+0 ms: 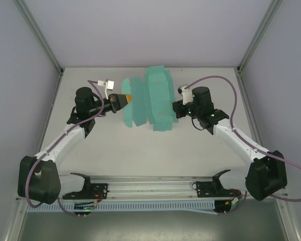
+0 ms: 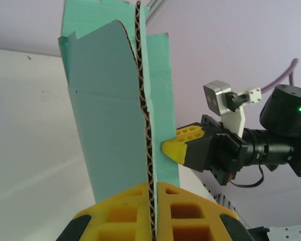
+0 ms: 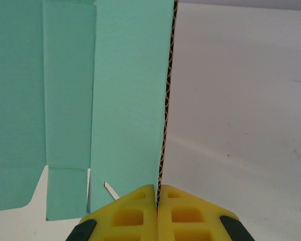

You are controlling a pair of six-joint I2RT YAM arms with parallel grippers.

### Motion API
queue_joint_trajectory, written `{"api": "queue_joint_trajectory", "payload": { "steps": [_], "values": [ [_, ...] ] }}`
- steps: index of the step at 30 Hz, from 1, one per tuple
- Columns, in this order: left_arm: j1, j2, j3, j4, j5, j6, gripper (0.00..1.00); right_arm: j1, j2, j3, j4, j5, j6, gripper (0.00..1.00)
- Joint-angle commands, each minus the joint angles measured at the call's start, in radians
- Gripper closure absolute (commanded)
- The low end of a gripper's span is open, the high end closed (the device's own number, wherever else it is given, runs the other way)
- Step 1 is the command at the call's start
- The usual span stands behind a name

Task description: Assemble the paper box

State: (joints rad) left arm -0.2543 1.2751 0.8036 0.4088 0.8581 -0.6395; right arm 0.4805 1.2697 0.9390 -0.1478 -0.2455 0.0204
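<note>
The paper box (image 1: 151, 99) is a teal-green die-cut card, partly folded, held up off the table between both arms. My left gripper (image 1: 129, 98) is shut on its left panel; in the left wrist view the card's corrugated edge (image 2: 145, 125) runs up from between my yellow fingers (image 2: 125, 213). My right gripper (image 1: 176, 109) is shut on the right edge; in the right wrist view the card (image 3: 125, 95) rises from the closed fingertips (image 3: 140, 213), flaps spreading left. The right gripper's yellow finger (image 2: 183, 145) touches the card in the left wrist view.
The white table (image 1: 115, 150) is walled by a metal frame and pale panels on three sides. A rail (image 1: 150, 183) with black brackets runs along the near edge between the arm bases. A purple cable (image 1: 215, 80) loops above the right arm.
</note>
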Motion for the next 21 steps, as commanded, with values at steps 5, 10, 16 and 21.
{"api": "queue_joint_trajectory", "payload": {
  "steps": [5,10,16,21],
  "values": [
    [-0.002,0.063,-0.003,0.045,0.067,-0.038,1.00,0.123,0.102,0.136,-0.084,0.143,-0.138,1.00],
    [-0.002,0.100,-0.020,-0.061,-0.038,-0.026,0.90,0.148,0.142,0.181,-0.134,0.265,-0.204,1.00],
    [-0.003,0.189,-0.106,-0.161,-0.106,-0.020,0.75,0.146,0.183,0.169,-0.160,0.324,-0.394,1.00],
    [-0.003,0.218,-0.158,-0.219,-0.128,-0.012,0.44,0.136,0.224,0.162,-0.199,0.337,-0.608,1.00]
  ]
}}
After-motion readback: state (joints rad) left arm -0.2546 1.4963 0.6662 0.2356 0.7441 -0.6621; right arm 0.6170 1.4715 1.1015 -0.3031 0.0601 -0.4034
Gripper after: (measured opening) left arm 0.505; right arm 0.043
